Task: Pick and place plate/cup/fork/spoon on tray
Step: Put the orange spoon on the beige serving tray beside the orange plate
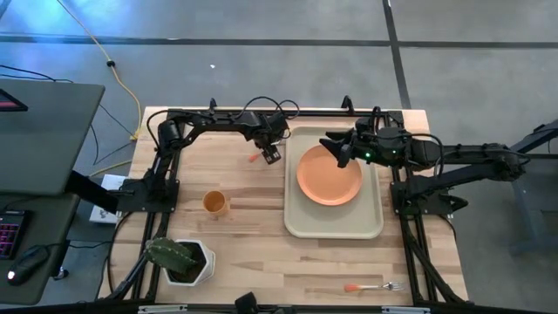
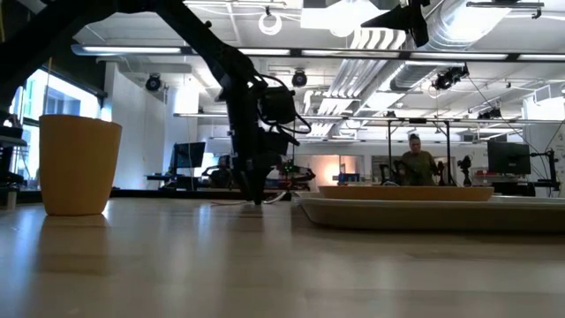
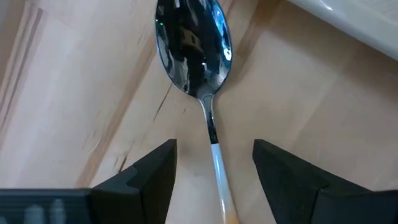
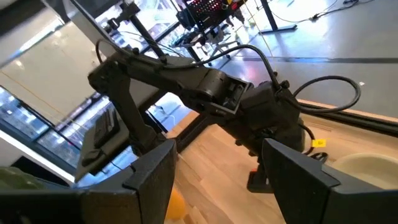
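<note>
The spoon (image 3: 189, 43) lies flat on the wooden table just left of the tray (image 1: 334, 228); its orange handle end (image 1: 253, 159) shows in the high view. My left gripper (image 3: 214, 149) is open and low over the table (image 2: 256, 196), one finger on either side of the spoon's thin neck, touching nothing. The orange plate (image 1: 329, 174) lies in the tray. My right gripper (image 1: 336, 148) is open, empty and raised above the plate's far left part (image 2: 406, 18). The cup (image 1: 214, 202) stands upright on the table. The fork (image 1: 375, 286) lies near the front edge.
A white square pot with a green cactus (image 1: 179, 257) stands at the table's near left. A laptop and a keyboard sit on a side desk (image 1: 44, 131) to the left. A person (image 2: 415, 163) stands far off in the room behind the table.
</note>
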Controlling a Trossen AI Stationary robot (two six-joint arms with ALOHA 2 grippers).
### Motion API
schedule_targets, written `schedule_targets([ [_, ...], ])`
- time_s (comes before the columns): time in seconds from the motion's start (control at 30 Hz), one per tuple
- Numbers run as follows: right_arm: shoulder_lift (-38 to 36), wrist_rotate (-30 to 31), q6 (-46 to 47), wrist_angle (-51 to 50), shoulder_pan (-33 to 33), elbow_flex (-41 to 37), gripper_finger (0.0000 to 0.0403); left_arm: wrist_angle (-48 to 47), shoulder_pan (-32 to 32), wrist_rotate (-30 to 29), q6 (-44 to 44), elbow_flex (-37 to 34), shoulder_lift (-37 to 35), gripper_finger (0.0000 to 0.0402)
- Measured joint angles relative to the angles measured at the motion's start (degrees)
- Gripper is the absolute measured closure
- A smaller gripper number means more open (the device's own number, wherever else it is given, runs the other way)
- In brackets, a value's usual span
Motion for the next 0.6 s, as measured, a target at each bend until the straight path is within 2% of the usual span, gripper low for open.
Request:
schedule_targets([
  [0.1, 0.0, 0.0, 0.9, 0.2, 0.0, 0.0, 0.0171, 0.0, -0.2, 0.2, 0.0, 0.0, 0.0, 0.0244],
  [0.27, -0.1, -0.2, 1.0, 1.0, 0.0, 0.0, 0.0171, -0.1, -1.1, 0.3, 0.9, -0.2, 0.0, 0.0373],
  [0.3, -0.1, -0.2, 1.0, 1.1, 0.0, 0.0, 0.0171, -0.2, -1.2, 0.2, 1.0, -0.2, 0.0, 0.0385],
  [0.6, -0.1, -0.2, 1.0, 1.2, 0.0, 0.0, 0.0171, -0.7, -1.9, -0.9, 1.1, -0.2, -1.0, 0.0396],
])
